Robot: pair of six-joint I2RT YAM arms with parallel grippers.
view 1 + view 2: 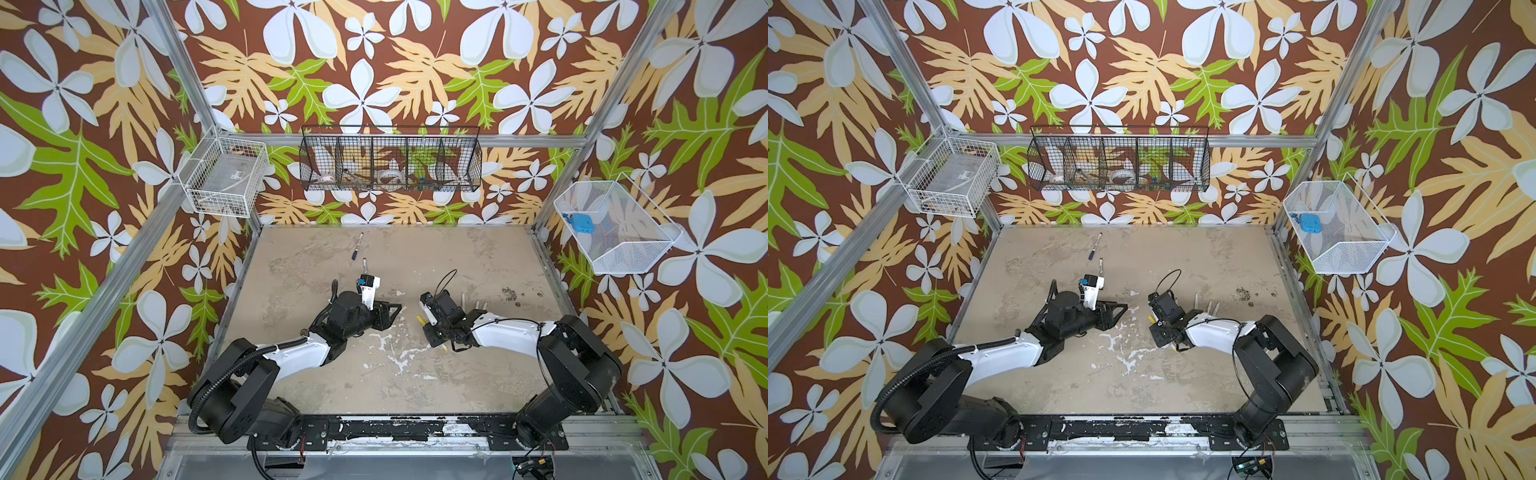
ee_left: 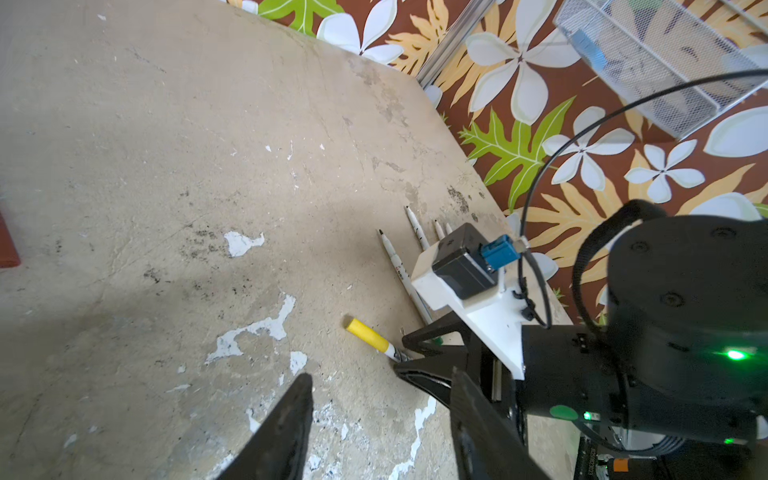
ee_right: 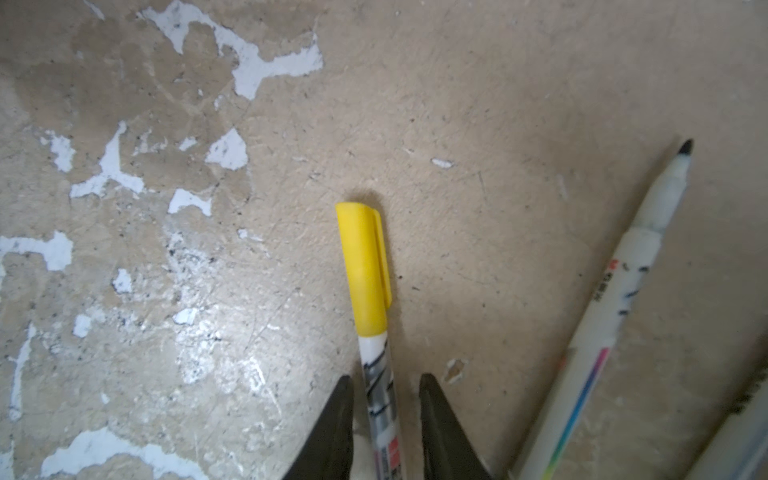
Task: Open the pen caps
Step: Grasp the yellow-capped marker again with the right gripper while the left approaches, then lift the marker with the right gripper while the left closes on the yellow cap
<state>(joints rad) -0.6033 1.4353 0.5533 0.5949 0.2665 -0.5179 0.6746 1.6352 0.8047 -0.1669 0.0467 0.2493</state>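
Left gripper (image 2: 382, 432) hangs low over the worn beige bench (image 1: 415, 374) with its black jaws about half apart and nothing between them, aimed toward the middle. Behind it, well toward the back edge, lies a slim white pen with a dark blue end (image 1: 356, 247); whether that end is a cap is too small to tell.

Just ahead of the left gripper lies the task's thing: the stubby yellow plastic pen cap with a clip (image 3: 365, 266), seated on its thin white barrel with black print (image 3: 380, 399), flat on the bench. The cap points toward the left gripper but is clear of it.

The right gripper (image 3: 385, 378) straddles that barrel just behind the cap. Its jaws are narrow, with a sliver of bench showing on either side, so it does not look clamped yet. Just beside it, further right, rests an uncapped white marker with a black tip and a rainbow stripe (image 3: 615, 303), and more bare-tipped markers (image 1: 478, 305) lie past that.

The main risk I see is the round barrel rolling or squirting out as the jaws pinch it against the bench, which would leave the cap skewed for the other arm. If the grip ends up light, a pull on the cap would likely drag the whole pen along instead of parting it. An off-axis pull could also jam the cap, and a sideways swing of the right gripper could knock the neighbouring marker.
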